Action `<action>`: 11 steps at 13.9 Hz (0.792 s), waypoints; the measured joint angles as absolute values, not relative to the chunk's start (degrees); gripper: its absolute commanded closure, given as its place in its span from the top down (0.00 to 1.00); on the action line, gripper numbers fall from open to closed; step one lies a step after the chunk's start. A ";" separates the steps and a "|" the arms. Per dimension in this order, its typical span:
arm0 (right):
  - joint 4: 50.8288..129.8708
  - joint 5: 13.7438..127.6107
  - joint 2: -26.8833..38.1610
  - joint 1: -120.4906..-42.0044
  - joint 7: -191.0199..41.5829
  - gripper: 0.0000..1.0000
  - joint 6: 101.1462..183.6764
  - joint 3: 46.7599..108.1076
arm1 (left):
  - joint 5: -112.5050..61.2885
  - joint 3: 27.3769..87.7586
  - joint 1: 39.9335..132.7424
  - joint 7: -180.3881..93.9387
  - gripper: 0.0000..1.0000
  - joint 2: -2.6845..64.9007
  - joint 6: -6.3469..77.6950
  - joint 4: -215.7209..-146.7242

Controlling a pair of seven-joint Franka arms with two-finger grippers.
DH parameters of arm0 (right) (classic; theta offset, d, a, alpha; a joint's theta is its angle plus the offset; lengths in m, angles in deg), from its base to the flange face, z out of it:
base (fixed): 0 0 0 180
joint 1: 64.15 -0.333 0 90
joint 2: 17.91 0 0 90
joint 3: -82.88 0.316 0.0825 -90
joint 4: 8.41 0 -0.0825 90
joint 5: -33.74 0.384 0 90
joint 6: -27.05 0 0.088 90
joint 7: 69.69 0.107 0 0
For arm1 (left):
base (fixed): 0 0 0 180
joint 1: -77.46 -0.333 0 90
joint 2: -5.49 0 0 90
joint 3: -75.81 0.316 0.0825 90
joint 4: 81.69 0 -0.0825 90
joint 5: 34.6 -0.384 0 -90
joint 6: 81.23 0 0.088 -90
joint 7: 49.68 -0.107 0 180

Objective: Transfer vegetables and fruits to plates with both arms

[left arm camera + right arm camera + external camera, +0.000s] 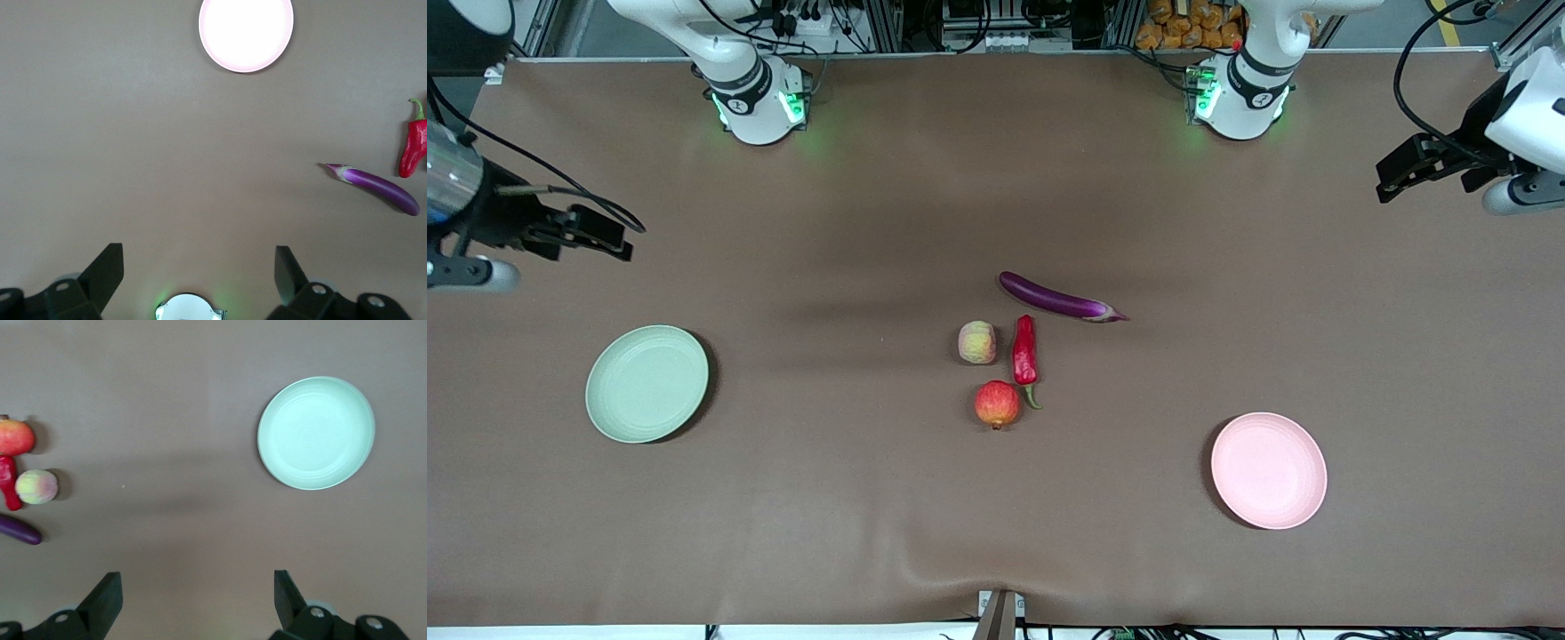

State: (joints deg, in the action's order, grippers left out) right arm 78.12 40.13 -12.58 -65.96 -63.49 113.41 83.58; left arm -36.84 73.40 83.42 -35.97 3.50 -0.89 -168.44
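The brown bench (783,533) carries four pieces of produce near the centre of the front view. The purple eggplant (1060,300) lies slanted just above the centre of the frame, with its stem end pointing toward the left arm's end of the bench. Below it stands the red chili pepper (1025,352), almost vertical in the frame, its green stem at the lower end. Just beside the pepper, toward the right arm's end, sits the pale ribbed apple-like fruit (977,343). The round red pomegranate-like fruit (997,404) is lowest of the group; whether it touches the stem of the pepper I cannot tell.

The pale green plate (647,383) lies in the left part of the front view and carries nothing. The pale pink plate (1268,470) lies in the lower right part and also carries nothing.

The right pincer (601,233) hangs at the left edge of the frame, over bare bench above the green plate in the picture. It is released, its fingers (103,600) wide apart and grasping nothing. The left pincer (1403,171) hangs at the upper right edge of the frame, also over bare bench. It is released too, its fingers (107,270) spread with nothing between them.
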 measured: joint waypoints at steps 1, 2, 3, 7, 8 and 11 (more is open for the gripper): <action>78.08 40.93 -11.52 -65.80 -63.49 1.00 113.64 83.42 | -36.76 72.69 83.42 -35.13 1.00 3.52 -0.80 -169.18; 77.94 41.46 -10.36 -65.62 -63.49 1.00 114.03 83.30 | -36.70 71.45 83.43 -32.51 1.00 3.61 -0.19 -170.32; 77.46 41.76 -9.15 -65.49 -63.49 1.00 114.30 83.22 | -36.65 69.65 83.44 -28.20 1.00 3.76 1.40 -171.94; 74.86 44.85 -4.78 -65.03 -62.06 1.00 114.39 83.09 | -36.59 59.96 83.76 -5.64 1.00 6.07 13.32 -180.38; 74.49 45.67 -3.75 -64.65 -61.92 1.00 114.41 83.03 | -36.58 57.33 83.88 1.10 1.00 7.23 17.36 -182.75; 73.68 48.70 -0.07 -63.02 -61.80 1.00 114.43 82.90 | -36.68 50.16 84.59 22.18 1.00 12.42 28.98 -187.78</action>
